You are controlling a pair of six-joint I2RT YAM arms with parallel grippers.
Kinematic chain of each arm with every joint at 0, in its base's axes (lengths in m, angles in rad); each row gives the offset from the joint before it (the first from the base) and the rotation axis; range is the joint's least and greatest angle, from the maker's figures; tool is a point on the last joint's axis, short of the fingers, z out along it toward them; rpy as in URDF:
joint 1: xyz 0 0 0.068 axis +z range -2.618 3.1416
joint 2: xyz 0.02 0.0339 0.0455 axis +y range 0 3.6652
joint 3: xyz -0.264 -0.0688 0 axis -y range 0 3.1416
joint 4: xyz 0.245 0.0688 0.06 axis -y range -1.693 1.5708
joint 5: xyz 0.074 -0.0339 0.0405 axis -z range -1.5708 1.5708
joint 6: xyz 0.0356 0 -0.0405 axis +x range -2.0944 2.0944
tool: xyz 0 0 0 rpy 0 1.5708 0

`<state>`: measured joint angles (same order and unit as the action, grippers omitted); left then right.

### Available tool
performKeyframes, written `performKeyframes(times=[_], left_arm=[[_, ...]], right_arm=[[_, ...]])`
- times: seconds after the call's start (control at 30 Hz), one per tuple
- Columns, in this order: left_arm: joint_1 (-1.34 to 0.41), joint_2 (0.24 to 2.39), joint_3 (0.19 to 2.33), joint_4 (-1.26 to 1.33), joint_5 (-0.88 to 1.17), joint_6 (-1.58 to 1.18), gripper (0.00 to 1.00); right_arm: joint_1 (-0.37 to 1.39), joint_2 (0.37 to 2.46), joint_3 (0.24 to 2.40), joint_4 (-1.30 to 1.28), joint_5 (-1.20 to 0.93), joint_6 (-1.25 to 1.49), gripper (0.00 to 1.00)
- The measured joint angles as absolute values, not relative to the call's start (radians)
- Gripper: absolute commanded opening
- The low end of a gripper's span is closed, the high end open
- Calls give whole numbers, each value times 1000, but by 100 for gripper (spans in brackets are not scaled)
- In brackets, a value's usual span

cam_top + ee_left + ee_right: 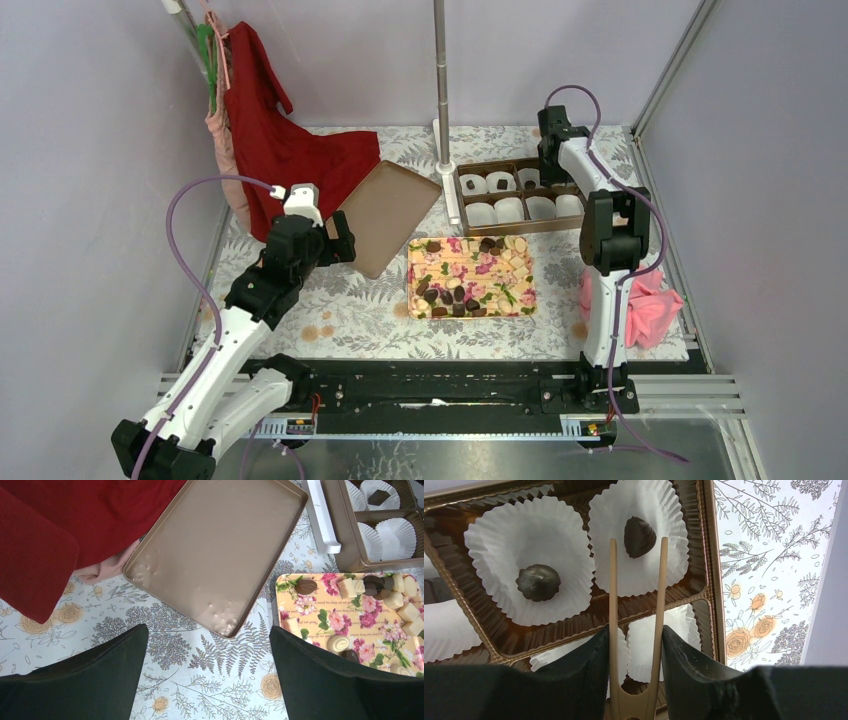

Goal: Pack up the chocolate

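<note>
Packing step in hand: we judge this to be the setting-down of one piece into the box (pixel 705 555), with most of the job still ahead.
Right gripper: the right gripper (pixel 636 645) is clamped on the handle of the tongs (pixel 613 590), whose two tips stand apart.
Piece at the tips: a dark chocolate (pixel 639 536) lies in a white paper cup (pixel 604 510) between the tong tips; the tips look just clear of it, though we cannot be sure.
Neighbour cup: a second dark piece (pixel 538 582) sits in the cup beside it.
Remaining stock: more chocolates (pixel 452 296) lie on the floral tray (pixel 533 290), near the box, mixed with pale pieces.
Empty places: the near row of cups in the top view looks unfilled.
Left gripper: the left gripper (pixel 207 629) hovers with its jaws wide apart and holding nothing, above the left edge of the gold lid (pixel 215 545).
Next move, as we judge it: we lift the tongs straight up without nudging the seated piece, carry them to the tray, and close the tips gently on one dark piece alone.
</note>
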<state>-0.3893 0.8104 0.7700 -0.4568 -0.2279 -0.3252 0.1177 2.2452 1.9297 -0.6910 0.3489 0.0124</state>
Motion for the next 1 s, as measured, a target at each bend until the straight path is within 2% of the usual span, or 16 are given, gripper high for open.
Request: performKeyframes(times=[0.23,0.57,1.0], left_arm=[[-385,806,770,-457,-224,-325,99],[-378,795,770,-457,-224,-326,99],[-377,796,770,-456,-224,-326,99]], right_arm=[[118,2154,1880,-689,318,17,44],[134,1838,1614,-658,234,59,44],[304,1575,1331,-662,144,101,44]])
